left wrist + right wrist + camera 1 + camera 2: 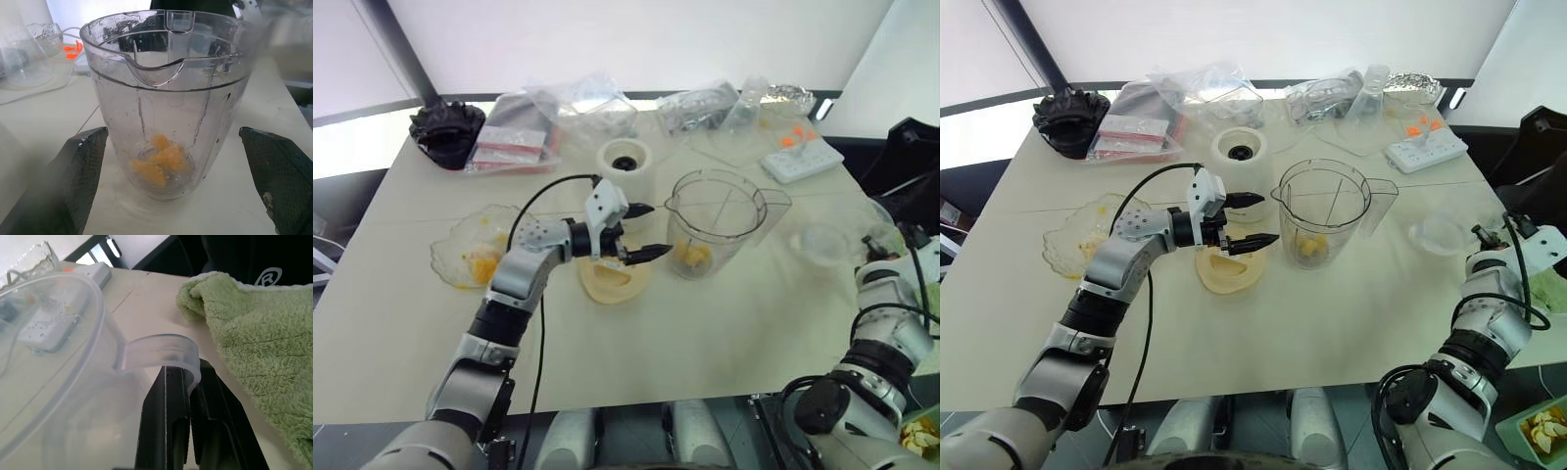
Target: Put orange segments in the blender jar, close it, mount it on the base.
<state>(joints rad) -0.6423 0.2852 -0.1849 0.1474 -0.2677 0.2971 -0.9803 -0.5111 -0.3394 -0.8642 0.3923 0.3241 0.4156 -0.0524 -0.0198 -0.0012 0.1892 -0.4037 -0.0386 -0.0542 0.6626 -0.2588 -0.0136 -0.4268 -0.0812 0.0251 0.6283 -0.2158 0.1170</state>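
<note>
Right gripper [182, 431] closed beside green towel [259, 347]; left gripper [639, 231] wide open, empty, facing blender jar [715, 220].

Layout as I see it on the table [705, 333]:
- blender jar [717, 223]: about mid-table, orange segments [159, 159] in its bottom.
- base [626, 166]: behind and left of the jar.
- lid [613, 278]: left of the jar, nearer the front edge.
- dish [475, 247]: toward the left edge.
- power strip [801, 157]: back right corner.
- towel [259, 338]: at the right edge.
</note>
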